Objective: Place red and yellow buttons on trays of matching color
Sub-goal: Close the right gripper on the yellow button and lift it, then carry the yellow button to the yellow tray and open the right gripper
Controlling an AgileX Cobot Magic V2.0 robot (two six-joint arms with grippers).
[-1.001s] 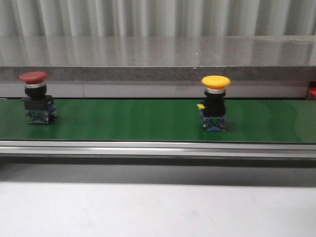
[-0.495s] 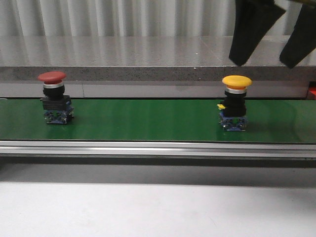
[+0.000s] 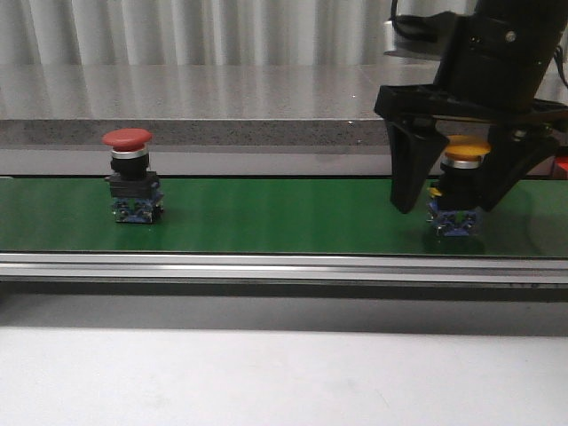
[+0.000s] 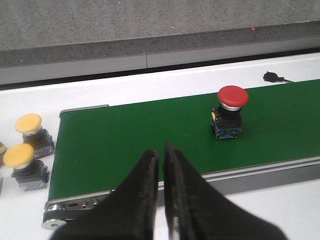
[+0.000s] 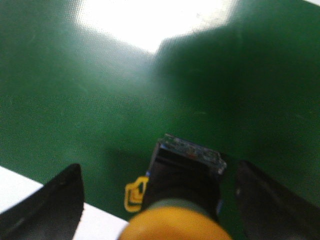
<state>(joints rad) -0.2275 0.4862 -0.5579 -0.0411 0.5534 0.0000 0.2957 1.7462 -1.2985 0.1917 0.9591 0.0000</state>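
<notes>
Near edge: a pale counter (image 3: 266, 382) runs across the foreground, bare where the front view shows it, and behind it the metal rail of the green conveyor belt (image 3: 266, 217).

Left pincer (image 4: 161, 165): its two dark fingers are pressed together, holding nothing, poised over the near rail of the belt.

Red push-button (image 3: 133, 176): stands upright on the belt, toward the left; from the left wrist view it is farther out on the belt and off to one side of the shut fingers, well apart from them.

Right pincer (image 3: 454, 182): spread wide, one finger on each side of the yellow push-button (image 3: 461, 188), gripping nothing yet.

The relation that matters: the yellow button sits upright between the open fingers, its long axis vertical, mushroom cap up. In the right wrist view the cap (image 5: 176, 224) is centred in the gap, and neither finger seems to touch the black body.

Nearer arm: the right, plainly, for the yellow one; the left for the red.

Spares: two more yellow buttons (image 4: 30, 147) rest off the belt's end.

Trays: just a sliver of a red one, at the right edge of the front view.
</notes>
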